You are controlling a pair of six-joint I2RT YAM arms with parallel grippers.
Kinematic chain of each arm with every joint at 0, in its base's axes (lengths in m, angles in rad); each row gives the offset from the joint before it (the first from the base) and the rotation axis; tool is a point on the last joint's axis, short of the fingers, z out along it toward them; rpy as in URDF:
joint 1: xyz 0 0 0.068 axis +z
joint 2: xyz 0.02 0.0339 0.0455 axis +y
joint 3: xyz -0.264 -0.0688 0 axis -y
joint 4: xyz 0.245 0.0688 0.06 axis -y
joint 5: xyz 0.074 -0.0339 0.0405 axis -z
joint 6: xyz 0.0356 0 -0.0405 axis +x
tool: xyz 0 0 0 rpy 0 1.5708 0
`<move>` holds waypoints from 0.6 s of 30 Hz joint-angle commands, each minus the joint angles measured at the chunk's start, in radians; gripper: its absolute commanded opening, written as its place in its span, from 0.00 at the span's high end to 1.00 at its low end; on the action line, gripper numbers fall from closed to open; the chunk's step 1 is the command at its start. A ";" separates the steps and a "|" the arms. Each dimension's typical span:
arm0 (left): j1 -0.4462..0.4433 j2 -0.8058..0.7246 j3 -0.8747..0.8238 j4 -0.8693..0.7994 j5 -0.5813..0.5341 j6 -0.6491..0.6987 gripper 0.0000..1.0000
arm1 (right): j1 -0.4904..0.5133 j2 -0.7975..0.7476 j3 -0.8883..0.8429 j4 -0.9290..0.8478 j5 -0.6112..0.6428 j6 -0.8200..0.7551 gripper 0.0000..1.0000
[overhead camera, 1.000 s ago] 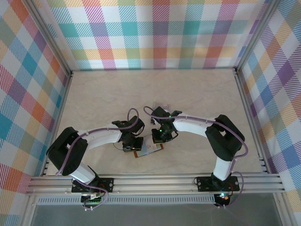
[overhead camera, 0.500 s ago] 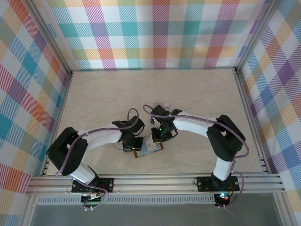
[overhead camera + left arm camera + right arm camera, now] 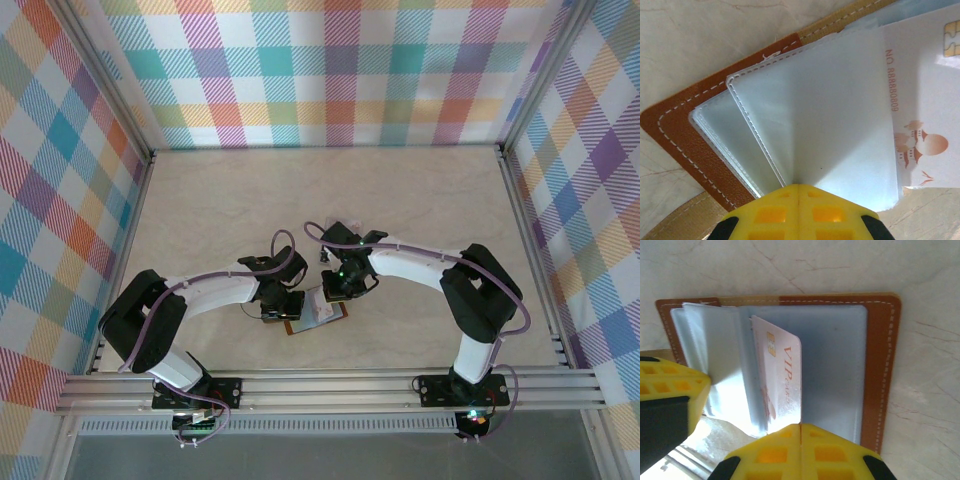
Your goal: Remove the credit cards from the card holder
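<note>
Barely anything had moved: the right gripper (image 3: pixel 800 426) was still clenched on the white VIP credit card (image 3: pixel 785 375). Meanwhile the left gripper (image 3: pixel 798 186) pinched a clear plastic pocket (image 3: pixel 830 110) of the card holder (image 3: pixel 318 312), low-centre on the table (image 3: pixel 400 200). If that pinch slipped, the holder might drag along.

One card holder (image 3: pixel 881 370), two credit cards (image 3: pixel 788 375), one left tool (image 3: pixel 799 194), one right tool (image 3: pixel 800 434).

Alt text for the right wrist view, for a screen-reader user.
The right gripper, shut, pinches the edge of a white VIP card sticking out of the clear pockets of an open brown card holder lying on a marbled table. The left gripper clamps the pocket leaves at lower left.
</note>
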 commanded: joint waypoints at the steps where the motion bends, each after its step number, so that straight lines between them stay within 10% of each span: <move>1: -0.013 0.013 -0.011 -0.033 -0.042 0.008 0.96 | 0.010 -0.023 0.007 0.047 -0.072 0.024 0.97; 18: -0.011 0.016 -0.021 -0.026 -0.044 0.008 0.96 | 0.013 0.013 -0.002 0.094 -0.113 0.058 0.89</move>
